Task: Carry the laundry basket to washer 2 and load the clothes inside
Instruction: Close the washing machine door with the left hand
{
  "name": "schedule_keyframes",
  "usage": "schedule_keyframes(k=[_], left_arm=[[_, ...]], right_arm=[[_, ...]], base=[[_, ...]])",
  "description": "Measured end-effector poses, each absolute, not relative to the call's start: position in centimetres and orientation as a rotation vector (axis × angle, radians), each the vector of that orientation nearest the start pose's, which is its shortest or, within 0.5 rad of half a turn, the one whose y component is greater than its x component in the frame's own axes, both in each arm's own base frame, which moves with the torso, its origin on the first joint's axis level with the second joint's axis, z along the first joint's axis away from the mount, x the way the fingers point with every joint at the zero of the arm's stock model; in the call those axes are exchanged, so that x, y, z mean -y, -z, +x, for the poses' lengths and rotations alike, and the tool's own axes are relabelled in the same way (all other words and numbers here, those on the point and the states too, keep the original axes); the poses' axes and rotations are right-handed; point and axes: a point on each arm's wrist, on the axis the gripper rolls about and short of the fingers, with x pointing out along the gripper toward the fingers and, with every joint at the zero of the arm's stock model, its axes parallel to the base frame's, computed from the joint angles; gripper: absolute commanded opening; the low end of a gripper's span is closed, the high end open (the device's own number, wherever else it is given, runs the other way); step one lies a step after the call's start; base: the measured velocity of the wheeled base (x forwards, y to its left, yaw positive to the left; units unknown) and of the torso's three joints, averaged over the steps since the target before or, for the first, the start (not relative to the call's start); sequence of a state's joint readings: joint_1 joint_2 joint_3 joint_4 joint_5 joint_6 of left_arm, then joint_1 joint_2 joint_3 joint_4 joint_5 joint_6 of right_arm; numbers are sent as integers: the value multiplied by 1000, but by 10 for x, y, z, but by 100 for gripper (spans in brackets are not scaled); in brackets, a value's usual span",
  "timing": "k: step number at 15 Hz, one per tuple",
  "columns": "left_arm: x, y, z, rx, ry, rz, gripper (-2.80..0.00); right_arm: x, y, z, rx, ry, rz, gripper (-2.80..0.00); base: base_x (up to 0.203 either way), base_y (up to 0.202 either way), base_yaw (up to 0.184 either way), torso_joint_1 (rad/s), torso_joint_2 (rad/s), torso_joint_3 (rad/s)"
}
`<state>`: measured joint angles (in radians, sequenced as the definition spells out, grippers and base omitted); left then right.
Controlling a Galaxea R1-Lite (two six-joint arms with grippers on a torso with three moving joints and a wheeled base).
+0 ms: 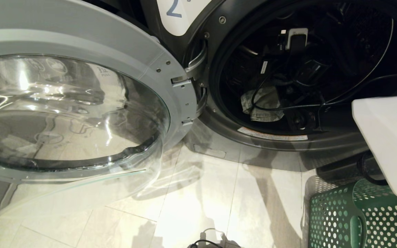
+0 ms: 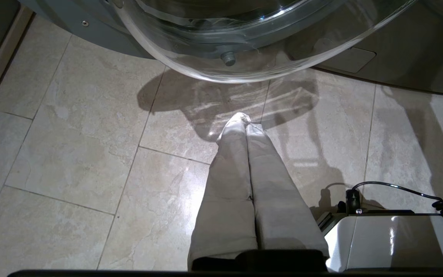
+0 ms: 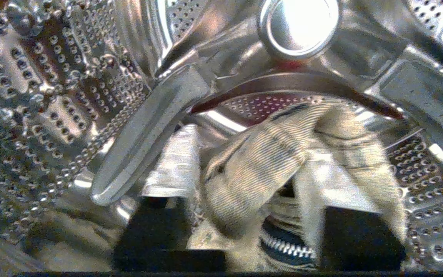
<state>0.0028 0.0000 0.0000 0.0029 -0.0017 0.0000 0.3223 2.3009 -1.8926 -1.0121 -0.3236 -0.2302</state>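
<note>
Striped garment (image 3: 260, 169) sits inside the drum (image 3: 52, 96) of washer 2 (image 1: 184, 20), draped between the fingers of the right gripper (image 3: 256, 231); fingers (image 3: 156, 223) spread apart, cloth lying between them rather than pinched, zipper showing near the wrist; seen from the head camera the garment (image 1: 264, 105) is a pale bundle low in the dark opening, arm and cables reaching in over it. Risk, as I judge it: cloth snags on a finger or the zipper catches, so pulling back drags it out over the door seal onto the floor (image 1: 219, 206); cables could also hook the rim (image 1: 274, 136). Room: drum deep behind the garment, paddle (image 3: 148, 134) just beside it, opening rim tight around the arm. Door (image 1: 74, 113) swung wide on the left, hinge (image 1: 184, 82) near the opening. Laundry basket (image 1: 339, 220) on the floor below right, near the washer front. Left gripper (image 2: 244, 123) parked over the tiles, fingers pressed together, holding nothing.
</note>
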Motion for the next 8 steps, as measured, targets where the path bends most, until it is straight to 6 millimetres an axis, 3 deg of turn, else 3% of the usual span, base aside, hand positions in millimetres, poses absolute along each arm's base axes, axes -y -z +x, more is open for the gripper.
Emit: schedule_keyframes(k=[5,8], left_arm=[[0,-75,-23,-3,-1,0,-280],[0,-75,-23,-3,-1,0,-280]], right_arm=[[-149,-281,446,452,-7,56,0],[-154,-292,434,346,-57,117,0]], base=[[0,0,0,0,0,0],[0,0,0,0,0,0]])
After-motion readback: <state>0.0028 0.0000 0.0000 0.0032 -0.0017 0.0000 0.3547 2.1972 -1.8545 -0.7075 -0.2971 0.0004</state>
